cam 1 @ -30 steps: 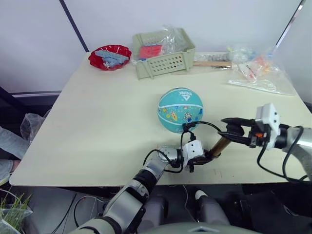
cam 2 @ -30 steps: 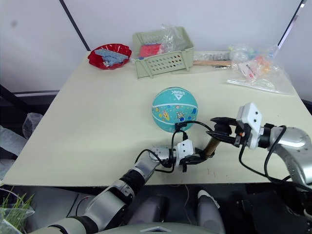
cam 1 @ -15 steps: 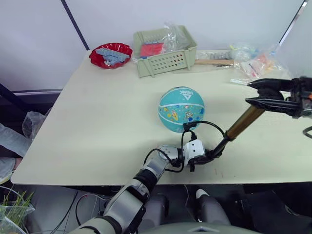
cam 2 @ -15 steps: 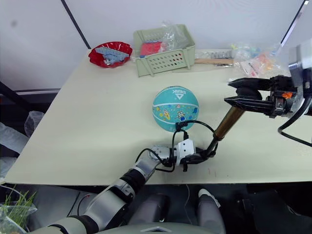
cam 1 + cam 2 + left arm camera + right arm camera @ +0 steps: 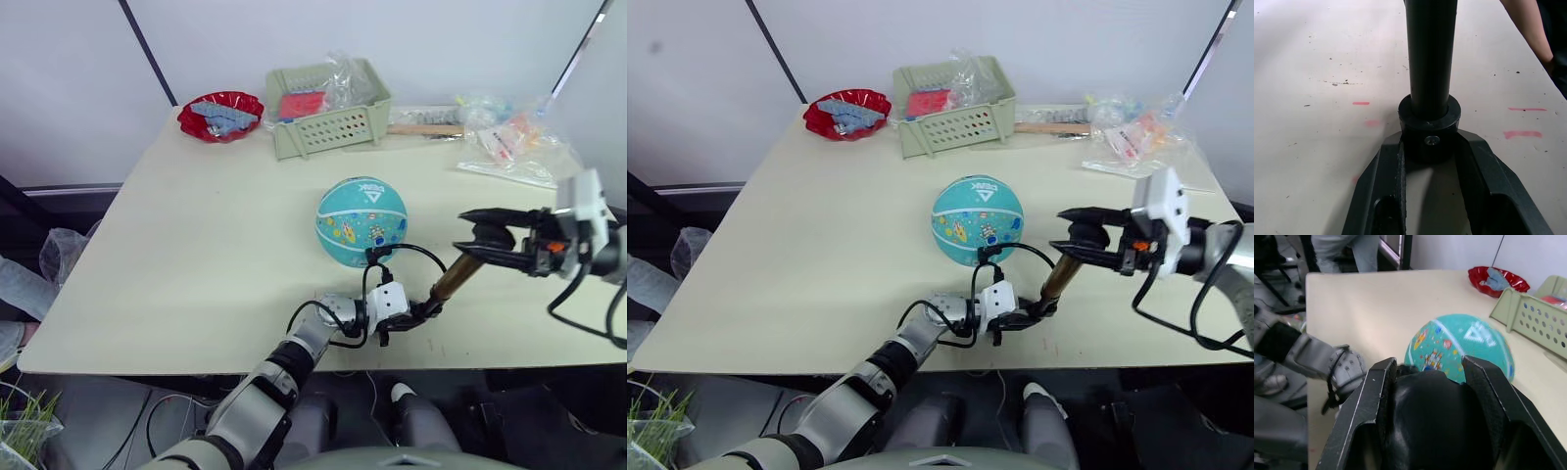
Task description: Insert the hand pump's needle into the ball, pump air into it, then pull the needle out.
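Pumping stage: near the table's front edge, left gripper [image 5: 416, 315] clamps the hand pump [image 5: 453, 277] base, right gripper [image 5: 477, 235] grips its handle, hose into the ball [image 5: 361, 221]; needle withdrawal remains.

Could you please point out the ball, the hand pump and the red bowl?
ball [image 5: 361, 220], left eye view, on its teal front.
hand pump [image 5: 453, 280], left eye view, on its gold-bronze cylinder.
red bowl [image 5: 194, 125], left eye view, on its near rim.

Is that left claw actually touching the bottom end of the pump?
Touching. The left wrist view shows the left gripper with both fingers pressed against the black end cap of the hand pump, no gap on either side.
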`<action>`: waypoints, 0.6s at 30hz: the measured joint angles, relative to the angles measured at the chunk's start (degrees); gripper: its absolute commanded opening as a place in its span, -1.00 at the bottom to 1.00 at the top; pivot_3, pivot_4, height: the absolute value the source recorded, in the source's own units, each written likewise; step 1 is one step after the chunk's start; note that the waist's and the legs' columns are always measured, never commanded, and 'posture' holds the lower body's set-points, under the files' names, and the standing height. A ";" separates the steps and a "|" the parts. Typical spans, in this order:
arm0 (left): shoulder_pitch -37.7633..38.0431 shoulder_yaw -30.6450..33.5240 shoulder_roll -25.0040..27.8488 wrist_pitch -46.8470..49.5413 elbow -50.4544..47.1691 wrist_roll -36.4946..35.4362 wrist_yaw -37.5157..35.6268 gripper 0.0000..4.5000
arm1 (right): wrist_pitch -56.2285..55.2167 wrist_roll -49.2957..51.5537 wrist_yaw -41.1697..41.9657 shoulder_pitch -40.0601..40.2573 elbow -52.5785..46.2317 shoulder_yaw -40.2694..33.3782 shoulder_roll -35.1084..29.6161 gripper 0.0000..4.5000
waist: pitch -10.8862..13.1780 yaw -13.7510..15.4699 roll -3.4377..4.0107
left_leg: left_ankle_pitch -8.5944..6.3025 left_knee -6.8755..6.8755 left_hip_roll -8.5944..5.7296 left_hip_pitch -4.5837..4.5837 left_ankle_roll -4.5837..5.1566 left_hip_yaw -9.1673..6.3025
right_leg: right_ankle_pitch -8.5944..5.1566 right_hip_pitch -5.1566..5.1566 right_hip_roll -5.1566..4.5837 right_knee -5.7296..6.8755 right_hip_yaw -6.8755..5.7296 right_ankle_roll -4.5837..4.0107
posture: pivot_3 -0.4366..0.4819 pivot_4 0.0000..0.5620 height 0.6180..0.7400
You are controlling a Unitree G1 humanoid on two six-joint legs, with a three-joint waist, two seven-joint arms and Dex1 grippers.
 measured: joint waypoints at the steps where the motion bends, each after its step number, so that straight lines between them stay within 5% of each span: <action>1: 0.04 0.01 0.02 0.00 0.00 0.00 0.00 -0.53 | -0.84 -0.84 -0.10 0.47 0.13 0.76 0.57 -0.26 | -0.04 -0.05 0.00 | 0.00 0.00 0.00 0.00 0.00 0.00 | 0.00 0.00 0.00 0.00 0.00 0.00 | -0.05 -0.47 1.00; 9: 0.12 0.02 0.15 0.10 -0.02 -0.04 0.01 -0.53 | -9.63 -10.24 -1.20 3.74 4.50 7.17 5.91 -0.26 | -0.25 -0.33 -0.01 | 0.00 0.00 -0.02 0.01 0.00 -0.01 | 0.00 0.01 0.00 0.00 0.00 -0.01 | -0.05 -0.47 1.00; 18: -0.13 0.09 -0.28 -0.05 -0.04 -0.40 -0.25 -0.53 | -1.42 -3.91 0.10 -0.41 4.61 3.60 3.01 -0.26 | 0.05 -0.15 0.37 | 0.00 0.03 -0.11 -0.19 0.01 -0.03 | 0.07 -0.13 -0.08 0.00 -0.02 -0.12 | -0.05 -0.47 1.00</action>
